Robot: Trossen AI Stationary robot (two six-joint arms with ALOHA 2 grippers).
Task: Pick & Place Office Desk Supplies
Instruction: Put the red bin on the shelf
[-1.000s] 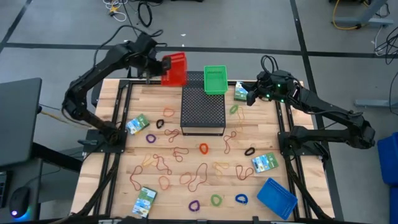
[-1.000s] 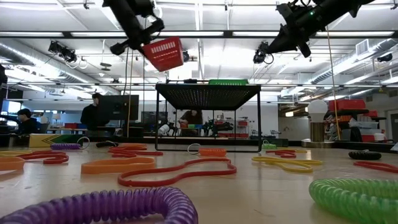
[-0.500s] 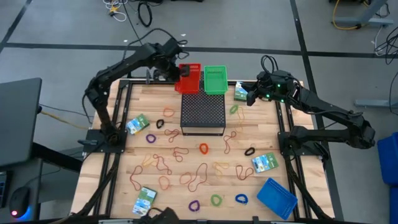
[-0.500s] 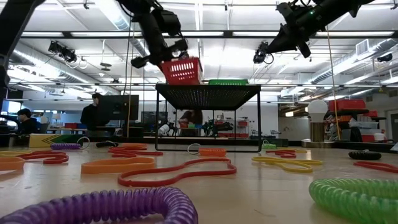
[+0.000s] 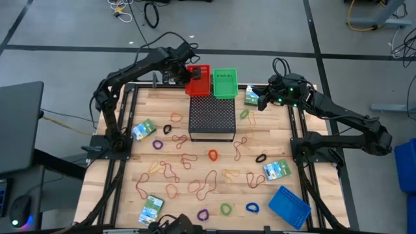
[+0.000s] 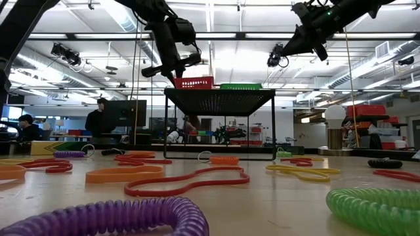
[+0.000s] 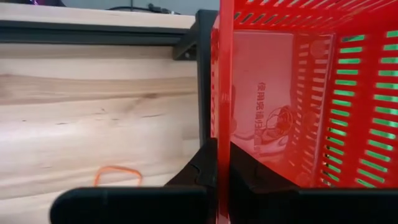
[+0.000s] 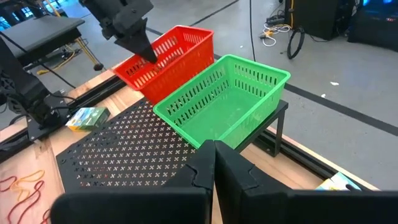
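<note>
A red slotted basket [image 5: 200, 80] stands on the far left part of the black perforated box [image 5: 212, 117], beside a green basket [image 5: 225, 83]. My left gripper [image 5: 188, 73] is shut on the red basket's left wall. My right gripper [image 5: 259, 100] hangs shut in the air over the table's far right, near a green-white box [image 5: 252, 96]. Thin rubber bands [image 5: 208, 185] and thick coloured loops [image 5: 225, 209] lie flat on the wood. More green-white boxes [image 5: 143, 129] [image 5: 277, 169] [image 5: 151, 209] lie among them. My left gripper pinches the red basket's left side wall at its rim [image 7: 224, 124], one finger inside the basket and one outside. The fingers [image 6: 172, 71] come from above, slanting in from the table's left. The basket [image 6: 193, 82] sits level, its bottom on the black box's top.
A blue basket [image 5: 289, 205] lies at the near right corner. Black frame rails [image 5: 123, 130] run along the table's left and right edges. A white ball on a stand [image 6: 335, 115] stands at the right. People sit in the room beyond the table [image 6: 98, 118].
My left gripper has carried the red basket toward the table's right and down, from the air past the far left corner onto the black box beside the green basket. The basket has gone from tilted to level. The right arm has kept still.
</note>
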